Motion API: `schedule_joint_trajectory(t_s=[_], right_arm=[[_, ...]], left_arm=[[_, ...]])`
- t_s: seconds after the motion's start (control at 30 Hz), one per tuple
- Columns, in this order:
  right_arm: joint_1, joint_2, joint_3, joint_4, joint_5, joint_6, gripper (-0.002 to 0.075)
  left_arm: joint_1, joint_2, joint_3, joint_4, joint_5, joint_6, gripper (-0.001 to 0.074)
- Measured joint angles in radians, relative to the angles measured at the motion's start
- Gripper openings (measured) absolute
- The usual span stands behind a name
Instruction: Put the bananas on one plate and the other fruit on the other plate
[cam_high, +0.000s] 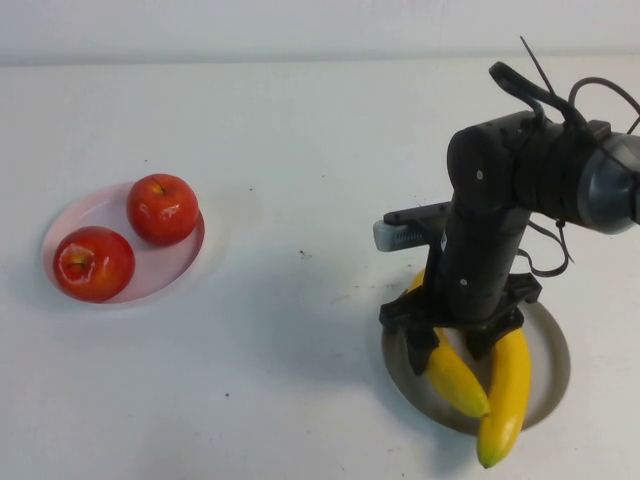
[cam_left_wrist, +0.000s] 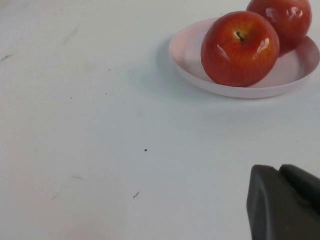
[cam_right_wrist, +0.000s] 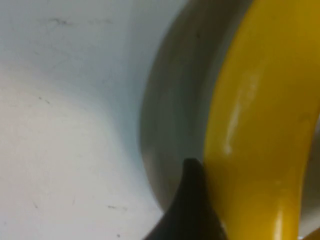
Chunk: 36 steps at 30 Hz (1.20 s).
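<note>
I see two glossy red apples (cam_high: 128, 236) sitting side by side, not quite touching, on the pale pink plate (cam_high: 180, 262) at the left. Near right, two yellow bananas (cam_high: 480, 375) lie on the grey plate (cam_high: 550, 362), one tip overhanging its near rim.

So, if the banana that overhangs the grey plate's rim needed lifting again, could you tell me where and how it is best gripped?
Grip the overhanging banana at mid-length, from straight above, fingers spanning its narrow width. It lies flat across the grey plate, close beside the other banana, so come down carefully between them. The open right tool already hangs over the plate; the shut left tool sits near the apples.
</note>
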Motion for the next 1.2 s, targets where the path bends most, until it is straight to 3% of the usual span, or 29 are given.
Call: schedule_joint_trajectory(t_s=[0.13, 0.27, 0.37, 0.57, 0.67, 1.2], right_arm=[[0.0, 0.0, -0.021, 0.0, 0.021, 0.0, 0.0511], [0.0, -0.005, -0.081, 0.003, 0.021, 0.0, 0.0454], [0.0, -0.039, -0.106, 0.007, 0.021, -0.025, 0.036], [0.0, -0.197, -0.112, 0.018, 0.032, -0.082, 0.0099], [0.0, -0.315, -0.09, 0.007, 0.032, -0.092, 0.0029], [0.0, -1.229, 0.503, -0.052, -0.077, -0.099, -0.0014]], left_arm=[[0.0, 0.0, 0.0, 0.0, 0.0, 0.0, -0.0001], [0.0, 0.0, 0.0, 0.0, 0.0, 0.0, -0.0001], [0.0, 0.0, 0.0, 0.0, 0.0, 0.0, -0.0001], [0.0, 0.0, 0.0, 0.0, 0.0, 0.0, -0.0001], [0.0, 0.0, 0.0, 0.0, 0.0, 0.0, -0.0001], [0.0, 0.0, 0.0, 0.0, 0.0, 0.0, -0.0001]])
